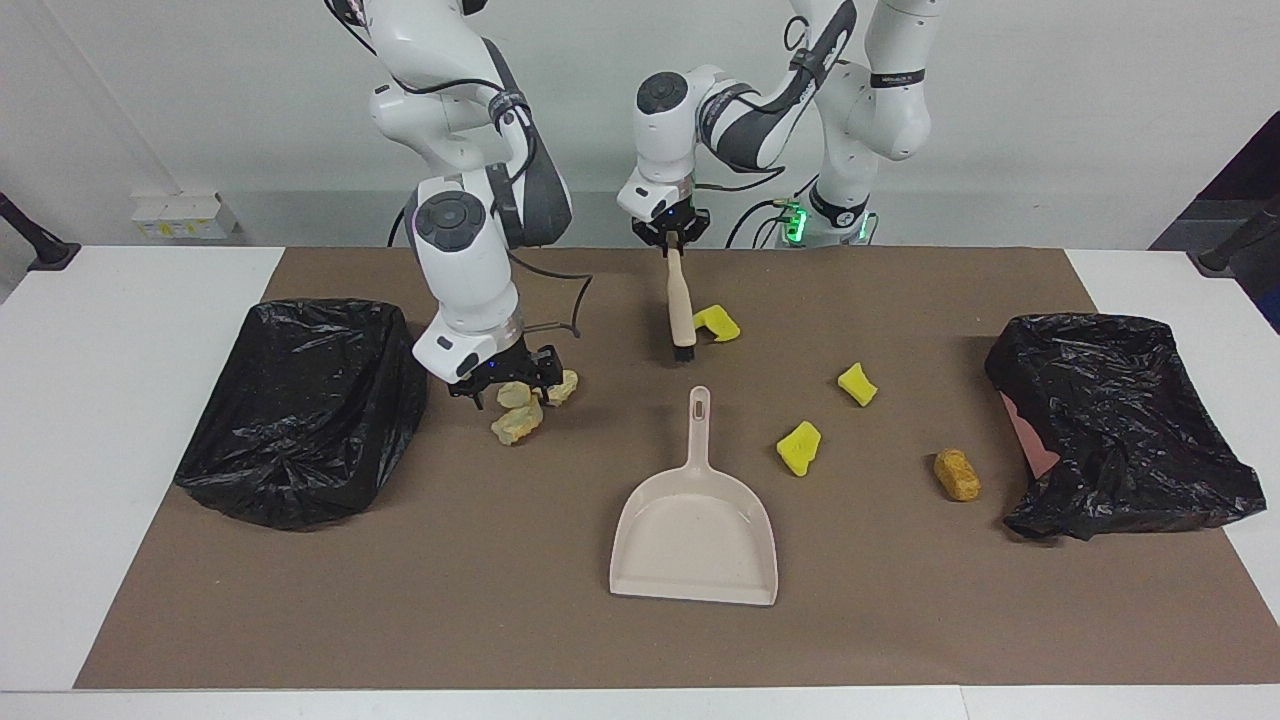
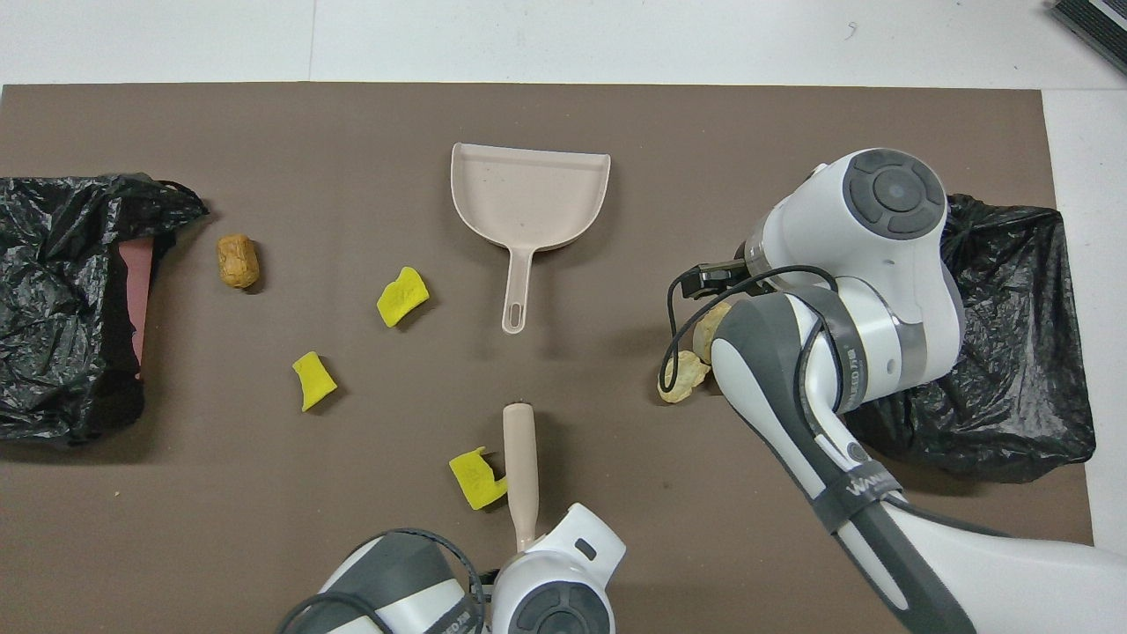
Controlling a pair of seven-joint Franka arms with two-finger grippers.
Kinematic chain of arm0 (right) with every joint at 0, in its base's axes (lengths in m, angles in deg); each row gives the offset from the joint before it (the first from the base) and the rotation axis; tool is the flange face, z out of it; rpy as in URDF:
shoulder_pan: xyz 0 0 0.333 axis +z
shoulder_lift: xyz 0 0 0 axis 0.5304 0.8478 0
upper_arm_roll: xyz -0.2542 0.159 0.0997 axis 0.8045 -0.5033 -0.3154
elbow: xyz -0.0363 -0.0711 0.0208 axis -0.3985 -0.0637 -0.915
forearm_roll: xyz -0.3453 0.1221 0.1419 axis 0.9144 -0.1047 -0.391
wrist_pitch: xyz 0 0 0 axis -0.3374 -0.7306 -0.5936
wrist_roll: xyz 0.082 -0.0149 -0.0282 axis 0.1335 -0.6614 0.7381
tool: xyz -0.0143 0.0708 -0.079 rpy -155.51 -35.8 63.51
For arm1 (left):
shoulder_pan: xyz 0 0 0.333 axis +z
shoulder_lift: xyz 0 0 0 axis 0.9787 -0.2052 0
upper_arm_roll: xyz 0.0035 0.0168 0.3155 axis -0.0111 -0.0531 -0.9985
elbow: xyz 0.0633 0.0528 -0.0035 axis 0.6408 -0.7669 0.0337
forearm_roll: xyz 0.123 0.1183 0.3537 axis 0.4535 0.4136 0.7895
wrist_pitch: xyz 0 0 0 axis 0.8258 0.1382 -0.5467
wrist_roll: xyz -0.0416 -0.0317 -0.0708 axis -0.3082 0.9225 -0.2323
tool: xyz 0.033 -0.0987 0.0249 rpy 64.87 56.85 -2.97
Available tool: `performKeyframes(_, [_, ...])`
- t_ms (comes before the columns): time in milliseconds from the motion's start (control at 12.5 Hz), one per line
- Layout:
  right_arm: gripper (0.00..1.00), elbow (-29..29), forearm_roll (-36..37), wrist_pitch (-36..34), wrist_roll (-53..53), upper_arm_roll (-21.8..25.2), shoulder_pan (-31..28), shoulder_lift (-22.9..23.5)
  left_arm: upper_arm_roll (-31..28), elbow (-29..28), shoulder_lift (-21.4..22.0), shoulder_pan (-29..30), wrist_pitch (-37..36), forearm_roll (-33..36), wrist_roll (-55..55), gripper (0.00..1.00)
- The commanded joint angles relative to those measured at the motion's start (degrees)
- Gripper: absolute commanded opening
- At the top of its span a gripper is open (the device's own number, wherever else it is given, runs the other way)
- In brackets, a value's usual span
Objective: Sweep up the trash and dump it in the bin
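brush (image 1: 681, 305): our left gripper (image 1: 671, 236) clamps its handle; we keep bristles low beside the yellow chunk (image 1: 717, 322).
right gripper (image 1: 500, 380): spread over pale lumps (image 1: 518, 423).

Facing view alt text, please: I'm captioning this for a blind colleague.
The left gripper holds a beige brush by its handle, bristles down beside a yellow sponge chunk. The right gripper hovers open over three pale lumps near a black-bagged bin. A dustpan lies mid-table.
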Motion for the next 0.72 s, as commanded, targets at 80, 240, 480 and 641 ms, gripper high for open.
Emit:
performKeyframes(80, [1.0, 2.7, -0.7, -0.3, -9.6, -3.6, 0.5, 0.5, 0.4, 1.7, 6.9, 13.8, -5.6, 2.1, -11.9, 0.0])
performKeyframes(240, [1.0, 3.1, -0.6, 0.7, -12.0, -4.6, 0.9, 1.4, 0.4, 3.8, 4.9, 22.6, -4.6, 3.9, -18.5, 0.0])
performKeyframes(480, [1.0, 14.7, -1.0, -0.2, -20.3, -5.5, 5.1, 10.4, 0.4, 7.0, 1.2, 35.3, -4.7, 5.3, -31.0, 0.0])
performKeyframes(641, [1.0, 21.2, 0.4, 0.8, -26.2, -5.2, 9.1, 17.3, 0.3, 8.6, -0.2, 38.9, -4.5, 10.7, -32.0, 0.0])
